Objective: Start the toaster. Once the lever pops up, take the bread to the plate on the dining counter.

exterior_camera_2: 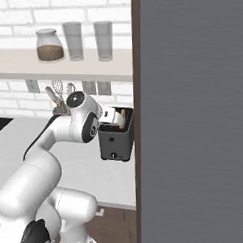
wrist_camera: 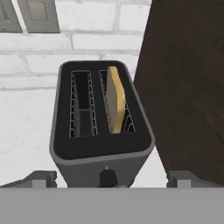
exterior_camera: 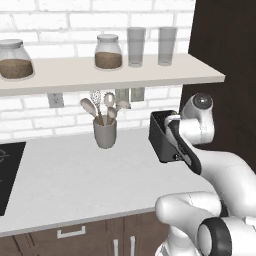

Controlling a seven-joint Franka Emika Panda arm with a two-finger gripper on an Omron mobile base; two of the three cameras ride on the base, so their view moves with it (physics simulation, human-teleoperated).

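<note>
Overhead, end effector [wrist_camera: 109, 181] spread wide above toaster [wrist_camera: 101, 153] — bread [wrist_camera: 115, 105] upright in 1 slot.

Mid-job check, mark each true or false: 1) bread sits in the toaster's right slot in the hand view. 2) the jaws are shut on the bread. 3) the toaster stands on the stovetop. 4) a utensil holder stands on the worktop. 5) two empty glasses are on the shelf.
1) True: the bread stands in the toaster's right slot.
2) False: the gripper is open, holding nothing.
3) False: it stands on the white worktop.
4) True: utensil holder.
5) True: glasses.
</note>
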